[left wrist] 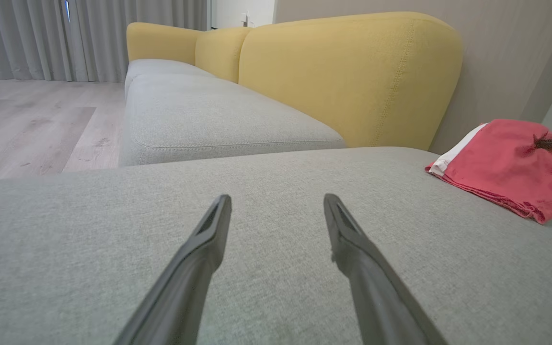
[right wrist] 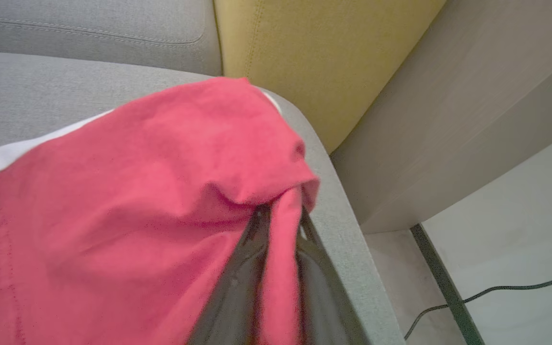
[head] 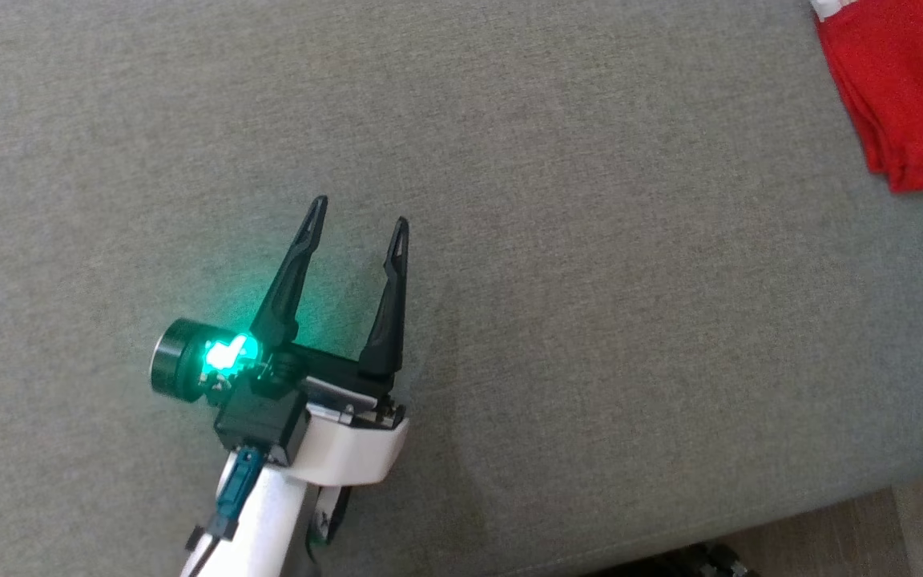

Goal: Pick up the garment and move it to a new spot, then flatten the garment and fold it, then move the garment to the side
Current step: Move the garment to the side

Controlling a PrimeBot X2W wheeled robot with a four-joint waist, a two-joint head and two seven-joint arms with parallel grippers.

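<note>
Broad grey woven sofa seat [head: 590, 280], lots of bare room across its middle, padded yellow backrest [left wrist: 348, 72] behind. At the seat's rounded right corner sits the red garment [head: 902, 88], white-trimmed and bunched. The left tool [head: 362, 211] hovers low, fingers spread, empty. The right tool [right wrist: 281, 213] pinches a red fold.

A grey upholstered sofa seat [left wrist: 276, 167] is backed by mustard-yellow cushions [left wrist: 352, 72]. Pale wood-plank flooring [left wrist: 27, 124] is seen beside it, with grey curtains [left wrist: 31, 38] drawn at the far end. A beige wall [left wrist: 496, 48] is set behind, and a dark cable [right wrist: 496, 289] is trailed across a paler floor [right wrist: 520, 230].
</note>
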